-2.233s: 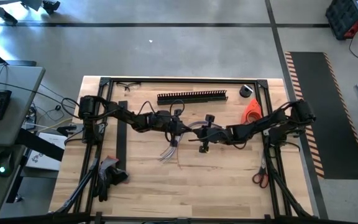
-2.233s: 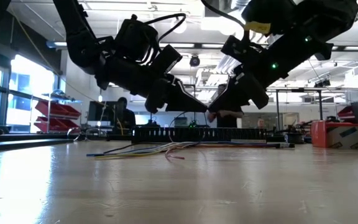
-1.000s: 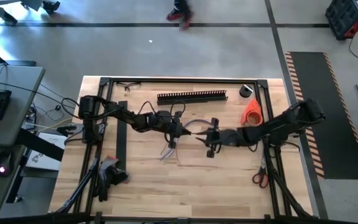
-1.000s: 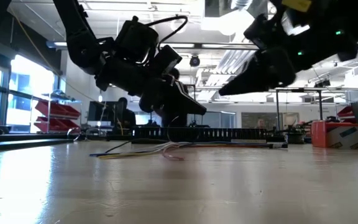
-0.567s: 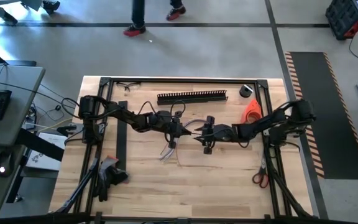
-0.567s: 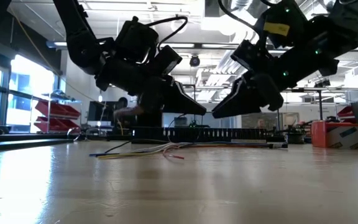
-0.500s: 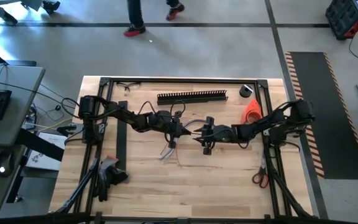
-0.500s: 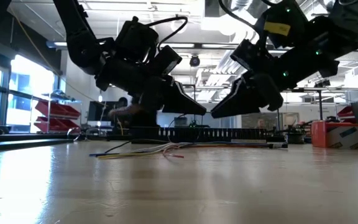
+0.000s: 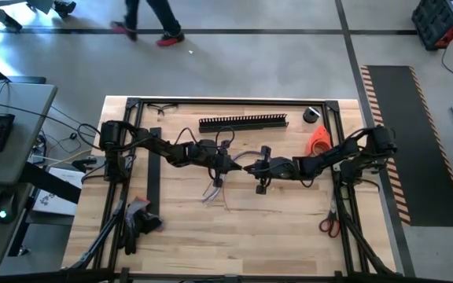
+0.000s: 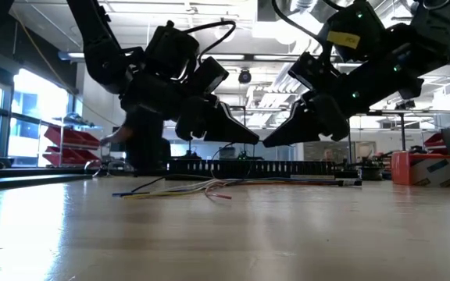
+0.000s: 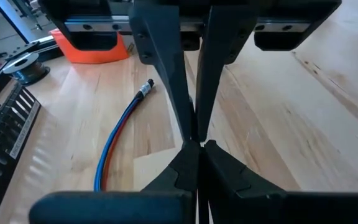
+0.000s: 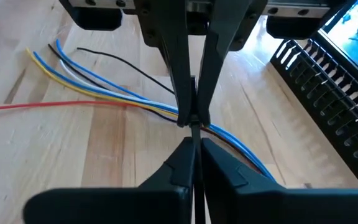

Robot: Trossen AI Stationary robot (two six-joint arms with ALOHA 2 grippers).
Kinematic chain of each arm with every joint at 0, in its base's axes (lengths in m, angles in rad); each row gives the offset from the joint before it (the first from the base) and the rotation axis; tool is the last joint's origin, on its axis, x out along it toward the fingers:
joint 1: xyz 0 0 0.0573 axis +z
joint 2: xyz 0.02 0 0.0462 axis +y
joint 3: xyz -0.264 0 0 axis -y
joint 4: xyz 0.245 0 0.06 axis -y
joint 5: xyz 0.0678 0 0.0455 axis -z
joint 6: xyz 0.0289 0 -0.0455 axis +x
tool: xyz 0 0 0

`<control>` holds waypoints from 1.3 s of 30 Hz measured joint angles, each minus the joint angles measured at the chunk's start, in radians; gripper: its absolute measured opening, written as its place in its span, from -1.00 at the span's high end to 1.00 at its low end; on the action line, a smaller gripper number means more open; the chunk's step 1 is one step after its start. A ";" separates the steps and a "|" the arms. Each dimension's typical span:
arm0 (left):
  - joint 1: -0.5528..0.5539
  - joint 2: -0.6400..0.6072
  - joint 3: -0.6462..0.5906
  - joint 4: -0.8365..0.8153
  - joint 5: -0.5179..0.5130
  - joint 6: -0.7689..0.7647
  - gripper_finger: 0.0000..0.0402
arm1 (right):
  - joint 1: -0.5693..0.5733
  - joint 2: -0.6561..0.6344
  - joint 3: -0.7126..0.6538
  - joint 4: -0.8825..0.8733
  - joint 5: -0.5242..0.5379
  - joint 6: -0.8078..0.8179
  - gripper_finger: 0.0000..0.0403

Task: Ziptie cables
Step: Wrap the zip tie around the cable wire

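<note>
The cables (image 9: pixel 215 189), a loose bunch of thin blue, yellow, white, black and red wires (image 12: pixel 104 93), lie flat on the wooden table at its middle. Above them my left gripper (image 9: pixel 234 167) and my right gripper (image 9: pixel 250 167) stand tip to tip, both shut and both slanting down. The low view shows both tips (image 10: pixel 261 143) well clear of the table top. One end of the bunch, blue and red (image 11: pixel 120 143), runs on toward the table's right under my right arm. My left gripper meets my right gripper's shut fingertips (image 12: pixel 190 121) with its own shut tips, above the cables. Whether something thin is pinched there I cannot tell. My right gripper comes at that point (image 11: pixel 196 138) from the table's right, slanting down. It does not touch the cables.
A long black slotted strip (image 9: pixel 242 123) lies near the far edge, with a tape roll (image 9: pixel 311 115) and an orange object (image 9: pixel 318 140) at the far right. Red-handled scissors (image 9: pixel 329 224) lie at the near right. A person (image 9: pixel 148 16) walks past beyond the far edge.
My right gripper is almost where it was before, at the tip of my left gripper, and its fingers are still shut. My left gripper and the cables have kept still.
</note>
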 joint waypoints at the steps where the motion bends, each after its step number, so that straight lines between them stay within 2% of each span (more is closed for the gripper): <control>1: 0.000 0.000 0.000 0.000 -0.001 0.000 1.00 | 0.000 0.000 0.000 -0.002 0.000 0.000 0.98; 6: 0.002 0.000 0.002 0.001 -0.009 0.000 1.00 | 0.020 -0.001 0.003 -0.037 0.045 0.025 0.99; 11: 0.007 0.000 0.003 0.001 0.000 0.000 1.00 | 0.080 -0.033 0.005 -0.149 0.112 0.114 1.00; 18: 0.012 -0.001 0.000 -0.016 -0.017 0.000 1.00 | 0.200 -0.162 -0.001 -0.453 0.249 0.271 1.00; 21: 0.011 -0.001 0.000 -0.021 -0.016 0.002 1.00 | 0.216 -0.200 -0.003 -0.527 0.267 0.327 1.00; 23: 0.011 -0.001 0.000 -0.018 -0.013 0.007 1.00 | 0.217 -0.207 -0.002 -0.475 0.263 0.319 1.00; 26: 0.011 -0.001 0.000 -0.013 -0.013 0.007 1.00 | 0.208 -0.201 -0.002 -0.344 0.200 0.216 0.93; 30: 0.011 -0.001 0.000 -0.008 -0.012 0.001 1.00 | 0.175 -0.167 0.000 -0.177 0.182 0.095 0.64; 34: 0.008 -0.001 0.000 -0.007 -0.011 0.001 1.00 | 0.123 -0.095 0.000 -0.132 0.191 -0.004 0.33; 36: 0.008 -0.001 0.000 -0.007 -0.010 0.000 1.00 | 0.096 -0.054 0.000 -0.112 0.190 -0.041 0.24; 39: 0.006 -0.001 0.000 -0.007 -0.010 0.000 1.00 | 0.070 -0.008 0.000 -0.061 0.181 -0.054 0.22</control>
